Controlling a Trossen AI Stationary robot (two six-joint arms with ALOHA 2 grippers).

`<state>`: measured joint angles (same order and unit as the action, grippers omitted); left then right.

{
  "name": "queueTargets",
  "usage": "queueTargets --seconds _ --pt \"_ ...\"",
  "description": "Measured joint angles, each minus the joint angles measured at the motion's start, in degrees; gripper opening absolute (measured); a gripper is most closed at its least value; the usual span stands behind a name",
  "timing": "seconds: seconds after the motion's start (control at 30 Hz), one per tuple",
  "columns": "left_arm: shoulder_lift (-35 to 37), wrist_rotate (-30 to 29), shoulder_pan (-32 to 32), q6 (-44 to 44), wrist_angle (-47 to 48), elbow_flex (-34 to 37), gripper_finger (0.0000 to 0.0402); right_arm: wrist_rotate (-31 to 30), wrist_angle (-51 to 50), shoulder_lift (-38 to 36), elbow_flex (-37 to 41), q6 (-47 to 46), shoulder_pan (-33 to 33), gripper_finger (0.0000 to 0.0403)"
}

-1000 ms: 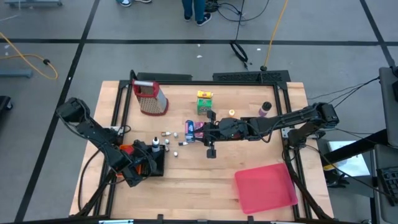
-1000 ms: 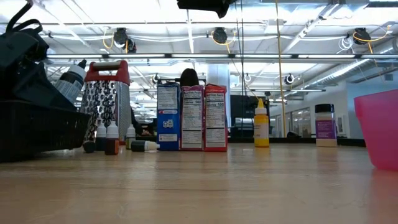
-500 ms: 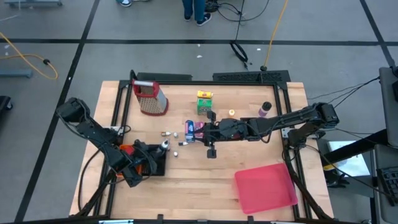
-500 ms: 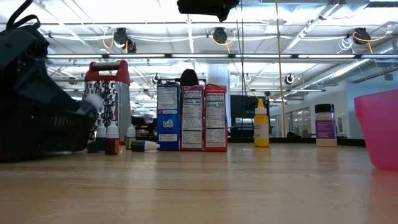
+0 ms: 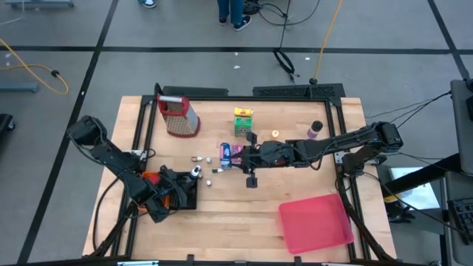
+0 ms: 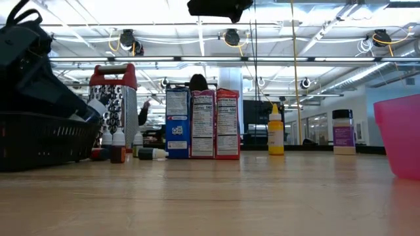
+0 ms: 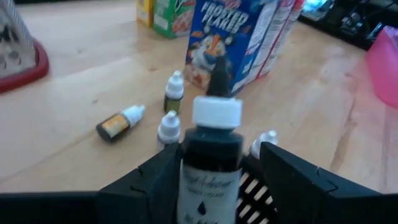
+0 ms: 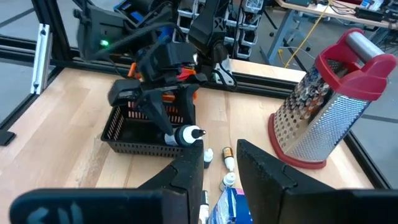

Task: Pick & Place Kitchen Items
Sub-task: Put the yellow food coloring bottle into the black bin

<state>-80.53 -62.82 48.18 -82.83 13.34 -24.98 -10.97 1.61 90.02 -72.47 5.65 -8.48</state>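
"FROSTED FLAKES" on blue carton (image 7: 231, 38). Left pincer (image 7: 214, 163) open around white-capped dark bottle (image 7: 212, 163), over basket (image 8: 138, 127), carton at 12 o'clock. Right pincer (image 8: 219, 163) slightly parted, empty.

Robotics lab in an open industrial hall

A wooden table (image 5: 244, 214) on a black metal frame stands on grey concrete floor (image 5: 185, 66) marked with dark tape lines; a yellow cable (image 5: 29, 63) trails at left, a person's legs (image 5: 233, 11) show at the top edge, and the low view shows ceiling strip lights (image 6: 197, 59), hanging cable coils (image 6: 125, 40) and glass-walled rooms (image 6: 321, 124) behind.
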Motion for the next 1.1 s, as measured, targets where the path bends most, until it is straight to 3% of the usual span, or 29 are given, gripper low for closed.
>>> queueTargets --seconds 0.3,0.57,0.83,1.1 --pt "6.6 -3.4 -0.1 14.6 0.0 -3.0 0.0223 -11.6 -7.7 0.0 0.3 -4.8 1.1 0.0089" --pt "15.6 -9.0 -2.3 27.5 0.1 -3.4 0.0223 -25.1 -10.8 -0.9 8.1 -15.3 2.8 0.0089" --pt "21.1 -9.7 -6.8 35.8 -0.2 -3.4 0.0223 -27.0 -7.3 -6.8 21.7 -27.0 4.8 0.0089" --pt "22.0 -8.3 -9.8 37.8 0.0 -3.4 0.0223 -29.5 4.5 -16.5 36.4 -31.5 6.1 0.0089"
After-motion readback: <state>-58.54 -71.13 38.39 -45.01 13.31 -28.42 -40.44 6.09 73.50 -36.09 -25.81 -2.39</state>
